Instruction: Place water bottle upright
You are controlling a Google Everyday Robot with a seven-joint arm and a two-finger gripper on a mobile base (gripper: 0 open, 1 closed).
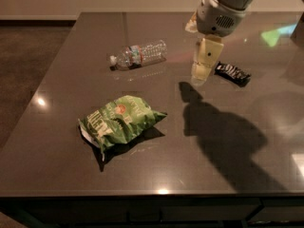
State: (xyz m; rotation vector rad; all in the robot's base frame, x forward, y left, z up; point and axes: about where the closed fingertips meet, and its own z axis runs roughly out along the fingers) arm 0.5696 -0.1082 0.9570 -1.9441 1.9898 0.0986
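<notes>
Clear plastic, the bottle (138, 54) lies on its side in the upper middle of the frame, white cap pointing left, on the dark worktop (57, 165). In the upper right, the gripper (200, 75) hangs over the worktop, pointing down. It is apart from the bottle and just left of a dark snack bar (232, 73). It is wide open. A green bag (118, 122) lies lower left of centre.
</notes>
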